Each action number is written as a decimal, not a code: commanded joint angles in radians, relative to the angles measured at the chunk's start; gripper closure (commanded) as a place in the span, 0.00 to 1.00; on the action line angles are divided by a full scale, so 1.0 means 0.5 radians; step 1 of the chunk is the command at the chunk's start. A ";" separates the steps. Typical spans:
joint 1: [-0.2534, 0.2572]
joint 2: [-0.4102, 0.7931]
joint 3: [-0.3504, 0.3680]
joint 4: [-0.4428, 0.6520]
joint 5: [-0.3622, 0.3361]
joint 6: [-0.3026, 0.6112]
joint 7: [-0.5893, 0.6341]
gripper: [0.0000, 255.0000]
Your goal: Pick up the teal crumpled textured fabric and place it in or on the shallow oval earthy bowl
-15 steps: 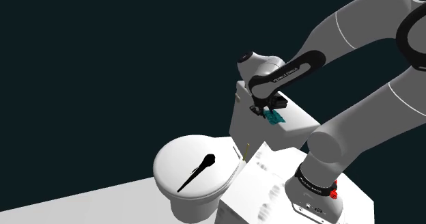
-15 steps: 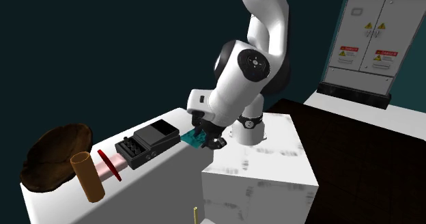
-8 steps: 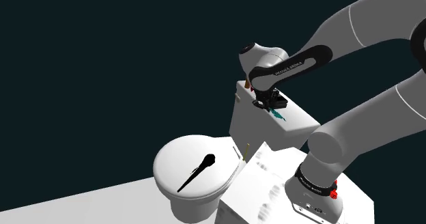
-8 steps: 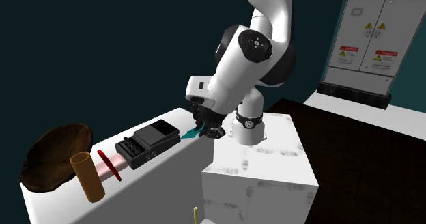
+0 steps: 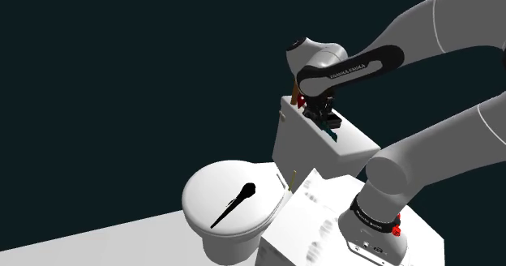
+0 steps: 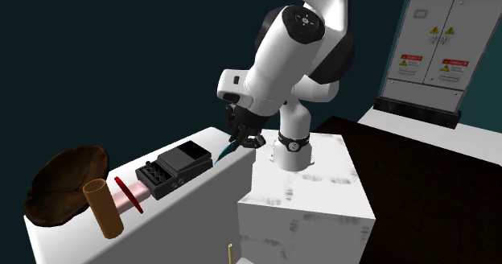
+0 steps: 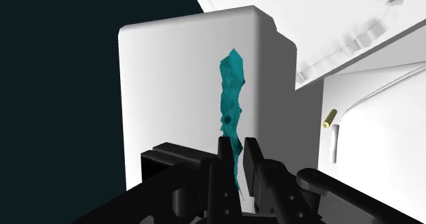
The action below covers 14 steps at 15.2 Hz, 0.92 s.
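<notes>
End effector (image 6: pixel 241 139) shut tight on one end of teal crumpled textured fabric (image 7: pixel 231 100); fabric hangs from fingers as thin strip over white toilet tank lid (image 6: pixel 211 182), at its end on second exterior view's right; whether tip touches lid unclear. Shallow oval brown bowl (image 6: pixel 60 178) at lid's opposite, left end, well apart. Between them: black pedal-like box (image 6: pixel 177 166), red strip (image 6: pixel 127 193), tan cylinder (image 6: pixel 103 208).
</notes>
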 commanded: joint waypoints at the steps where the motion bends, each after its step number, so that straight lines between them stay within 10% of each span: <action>1: 0.005 -0.027 0.001 0.037 0.012 -0.060 -0.027 1.00; 14: 0.011 -0.142 -0.003 0.294 0.045 -0.395 -0.187 1.00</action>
